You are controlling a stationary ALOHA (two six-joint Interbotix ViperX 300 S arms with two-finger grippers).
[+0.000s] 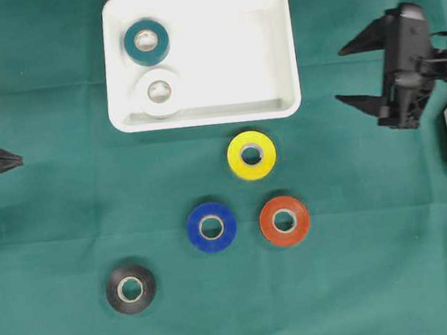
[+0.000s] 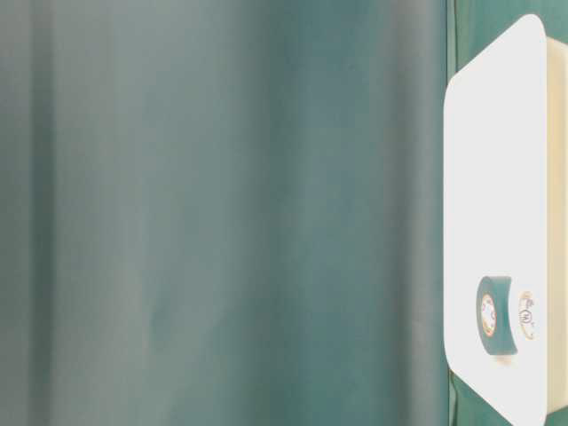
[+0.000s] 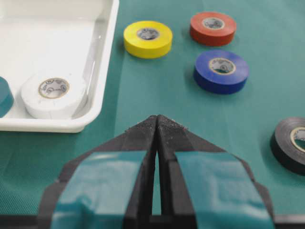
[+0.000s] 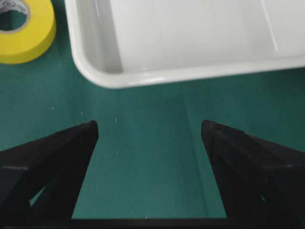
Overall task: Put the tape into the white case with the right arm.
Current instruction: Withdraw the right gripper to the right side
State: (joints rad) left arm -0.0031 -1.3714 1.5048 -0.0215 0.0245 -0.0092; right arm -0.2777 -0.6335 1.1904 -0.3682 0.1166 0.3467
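Note:
The white case (image 1: 274,40) lies at the back of the green cloth and holds a teal tape roll (image 1: 146,42) and a white tape roll (image 1: 158,92) at its left end. Four rolls lie flat on the cloth: yellow (image 1: 251,155), blue (image 1: 211,227), orange-red (image 1: 284,220) and black (image 1: 131,289). My right gripper (image 1: 342,75) hovers to the right of the case, open and empty, its fingers pointing left. In the right wrist view the case's corner (image 4: 109,71) and the yellow roll (image 4: 24,33) lie ahead of the gripper (image 4: 149,130). My left gripper (image 1: 18,161) sits at the left edge, shut and empty.
In the left wrist view the case's rim (image 3: 102,81) is at the left, with the yellow (image 3: 147,38), orange-red (image 3: 212,27), blue (image 3: 220,70) and black (image 3: 289,143) rolls ahead. The table-level view catches the case (image 2: 493,177) and the teal roll (image 2: 497,315) at its right side.

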